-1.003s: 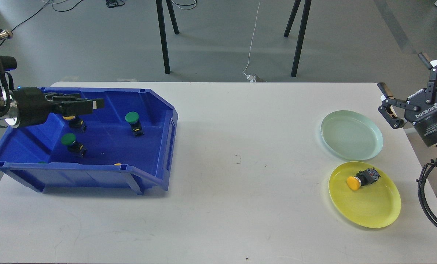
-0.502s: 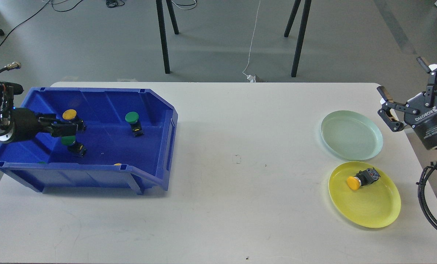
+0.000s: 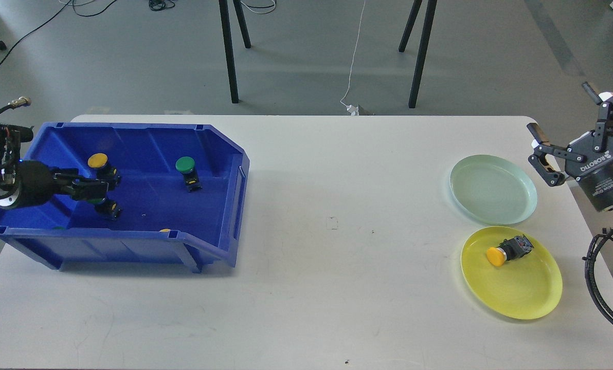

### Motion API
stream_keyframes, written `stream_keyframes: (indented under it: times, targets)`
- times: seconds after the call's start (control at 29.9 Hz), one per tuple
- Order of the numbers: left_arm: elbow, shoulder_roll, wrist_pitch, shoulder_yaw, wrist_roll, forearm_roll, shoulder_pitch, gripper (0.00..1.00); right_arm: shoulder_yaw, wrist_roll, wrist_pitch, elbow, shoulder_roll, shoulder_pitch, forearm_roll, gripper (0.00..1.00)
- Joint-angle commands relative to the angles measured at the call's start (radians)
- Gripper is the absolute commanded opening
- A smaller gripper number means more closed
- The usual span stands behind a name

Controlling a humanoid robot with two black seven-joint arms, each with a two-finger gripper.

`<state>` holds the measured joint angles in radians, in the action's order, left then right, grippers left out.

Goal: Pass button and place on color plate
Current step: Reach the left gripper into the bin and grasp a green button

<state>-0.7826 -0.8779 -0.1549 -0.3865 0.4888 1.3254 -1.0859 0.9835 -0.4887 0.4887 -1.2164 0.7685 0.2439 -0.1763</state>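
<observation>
The left gripper was seen low inside the blue bin, over a green button; its jaw state could not be told. The right gripper was held wide open and empty beside the pale green plate. A yellow button lay on the yellow plate.

Right end effector fingers spread
</observation>
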Motion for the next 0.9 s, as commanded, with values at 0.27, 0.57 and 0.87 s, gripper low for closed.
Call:
stream_keyframes:
  times: [0.27, 0.57, 0.87]
  targets:
    - [0.0, 0.0, 0.0, 0.006, 0.0, -0.002, 0.034, 0.93, 0.0, 0.0, 0.0, 0.011, 0.0, -0.002, 0.0, 0.97]
    - [0.0, 0.0, 0.0, 0.009, 0.0, 0.0, 0.063, 0.84, 0.0, 0.0, 0.0, 0.012, 0.0, -0.003, 0.0, 0.97]
    - [0.0, 0.0, 0.008, 0.009, 0.0, 0.001, 0.072, 0.55, 0.0, 0.0, 0.0, 0.023, 0.0, -0.003, 0.001, 0.97]
